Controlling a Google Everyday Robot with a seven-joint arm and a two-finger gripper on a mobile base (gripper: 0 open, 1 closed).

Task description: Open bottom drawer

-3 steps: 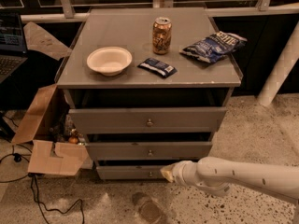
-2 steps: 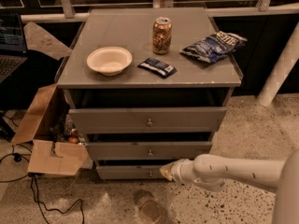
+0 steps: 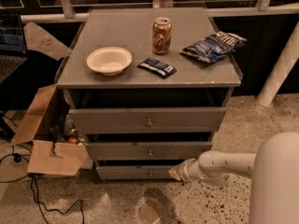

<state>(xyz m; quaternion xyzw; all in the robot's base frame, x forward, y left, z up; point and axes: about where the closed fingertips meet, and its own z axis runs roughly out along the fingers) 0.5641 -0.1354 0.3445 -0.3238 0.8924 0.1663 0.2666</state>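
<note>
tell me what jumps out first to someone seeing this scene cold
The grey three-drawer cabinet in the middle draws the eye, its top carrying a cream round bowl, a gold drink can, a dark blue crisp bag and a small dark blue packet. Low down, the white robot arm reaches in with its gripper at the narrow grey bottom drawer. An open brown cardboard box sits beside the cabinet, picture left.

Pretty dim, warm light from overhead: tabletop (image 3: pixel 117 31) catches it, deep shadow under its lip and between the drawer fronts, background nearly black; the hand (image 3: pixel 179 172) at the right end of the bottom drawer (image 3: pixel 126 172) glows pale
</note>
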